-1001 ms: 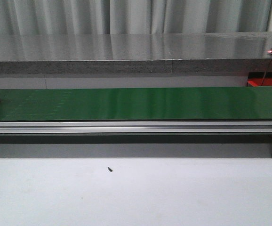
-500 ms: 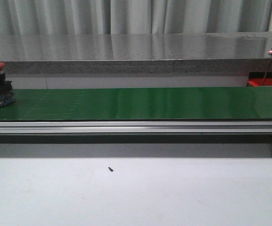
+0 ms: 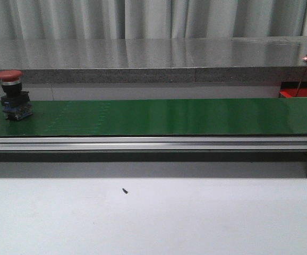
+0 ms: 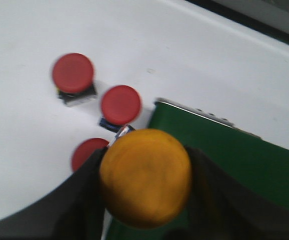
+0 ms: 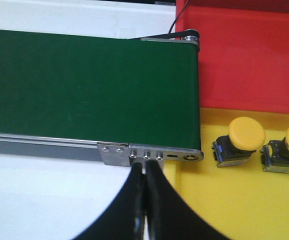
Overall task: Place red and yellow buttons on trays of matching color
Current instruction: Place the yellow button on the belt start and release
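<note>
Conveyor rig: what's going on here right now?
A red button is riding the green belt near its left end, having moved rightward over the last second. The left gripper holds a yellow button above that end of the belt, with three more red buttons on the white table beside it. The right gripper waits shut and empty at the far end, by the yellow tray, which holds two yellow buttons, and the red tray.

I see a red button (image 3: 11, 76) on the dark green belt (image 3: 169, 116), a yellow button (image 4: 145, 176), one red tray (image 5: 249, 60), one yellow tray (image 5: 224, 200).
</note>
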Robot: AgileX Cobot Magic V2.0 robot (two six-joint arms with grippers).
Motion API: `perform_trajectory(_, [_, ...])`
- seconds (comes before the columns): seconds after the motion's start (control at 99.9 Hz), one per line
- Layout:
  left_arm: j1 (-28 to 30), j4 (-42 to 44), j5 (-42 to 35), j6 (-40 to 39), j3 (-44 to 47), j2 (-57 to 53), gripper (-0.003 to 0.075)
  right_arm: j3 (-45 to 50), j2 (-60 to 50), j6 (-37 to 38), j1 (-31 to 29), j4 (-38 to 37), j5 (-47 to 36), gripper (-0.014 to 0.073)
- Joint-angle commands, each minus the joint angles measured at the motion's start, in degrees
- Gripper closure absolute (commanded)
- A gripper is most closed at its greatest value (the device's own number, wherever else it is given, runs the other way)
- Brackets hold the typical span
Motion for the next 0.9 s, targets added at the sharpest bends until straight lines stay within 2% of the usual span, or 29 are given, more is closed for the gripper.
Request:
perform_trajectory(0.0, [-3.7, -1.3, -2.1, 0.3, 0.0, -3.0, 0.0561, -1.5, -0.6, -0.1, 0.0, 0.1, -3.9, 0.0664])
perform_trajectory(0.16, [-7.4, -1.2, -6.0, 0.3, 4.6, -3.0, 0.0561, -1.5, -0.6, -0.1, 0.0, 0.1, -3.9, 0.0664])
perform_trajectory(0.44, [-7.5, -0.4, -6.4, 0.3, 7.3, -3.1, 0.0552, -1.5, -0.6, -0.1, 0.0, 0.1, -3.9, 0.0664])
perform_trajectory(0.51, [-7.5, -1.1, -6.5, 0.6, 7.3, -3.2, 0.0483, -1.5, -0.6, -0.1, 0.0, 0.1, -3.9, 0.0664])
perform_trajectory(0.63, [-7.5, -3.1, -6.4, 2.4, 7.3, -3.3, 0.0255, -1.5, -0.6, -0.1, 0.0, 0.1, -3.9, 0.0664])
perform_trajectory(0.7, [-7.5, -4.2, -6.4, 2.9, 7.3, -3.6, 0.0166, -1.5, -0.6, -0.1, 0.0, 0.1, -3.8, 0.0664])
perform_trajectory(0.891, [-7.9, -4.0, -6.3, 3.0, 7.3, -8.0, 0.0154, -1.5, -0.6, -0.1, 0.0, 0.1, -3.9, 0.0664])
